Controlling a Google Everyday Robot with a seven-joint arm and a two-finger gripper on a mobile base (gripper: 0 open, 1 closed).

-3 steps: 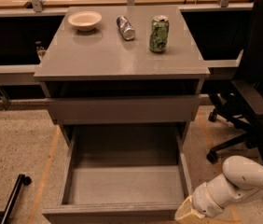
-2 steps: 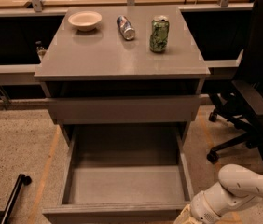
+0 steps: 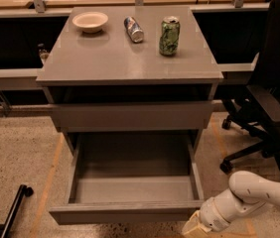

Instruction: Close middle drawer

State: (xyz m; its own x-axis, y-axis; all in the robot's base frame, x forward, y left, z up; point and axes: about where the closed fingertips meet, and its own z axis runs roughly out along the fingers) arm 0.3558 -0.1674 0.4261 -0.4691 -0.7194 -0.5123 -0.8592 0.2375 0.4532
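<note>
**A:** How far along is closing the middle drawer?

**B:** Just begun, I'd judge. It stands pulled well out at 6 o'clock, under the cabinet, with its floor bare. Most of the push is left.

**A:** Which way does it lie?

**B:** Its front panel faces 6 o'clock and runs lengthwise from 9 to 3. It slides home toward 12.

**A:** And the gripper?

**B:** It is at 5 o'clock, just beside the panel's right end. I can't tell whether it is open or closed, and I see nothing held.
</note>
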